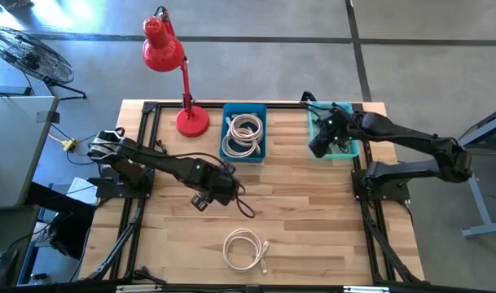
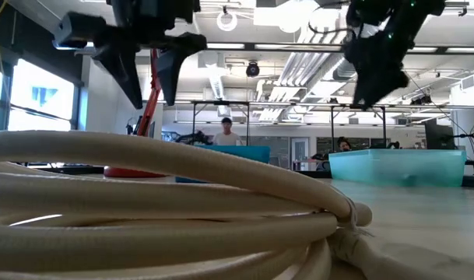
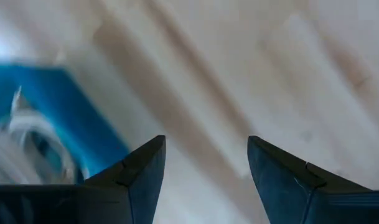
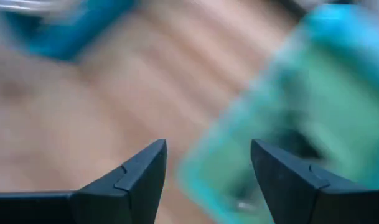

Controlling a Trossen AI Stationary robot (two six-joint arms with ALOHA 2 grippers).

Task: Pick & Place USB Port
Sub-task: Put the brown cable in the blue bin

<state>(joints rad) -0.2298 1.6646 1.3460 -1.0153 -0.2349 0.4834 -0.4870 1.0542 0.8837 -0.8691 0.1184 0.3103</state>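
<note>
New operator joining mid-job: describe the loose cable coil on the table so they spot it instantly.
Start at the red lamp on the table's far edge, then cross to the opposite near edge. There the loose cable coil lies on bare wood; the other coil sits inside the blue bin.

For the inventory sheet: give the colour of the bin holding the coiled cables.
Blue bin, clearest in the high view.

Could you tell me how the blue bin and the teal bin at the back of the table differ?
The blue bin is deep blue and holds a coil of white cable; the teal bin is pale and see-through. The right end effector hangs at the teal bin's edge, while nothing hangs over the blue bin. Both are open-topped.
</note>
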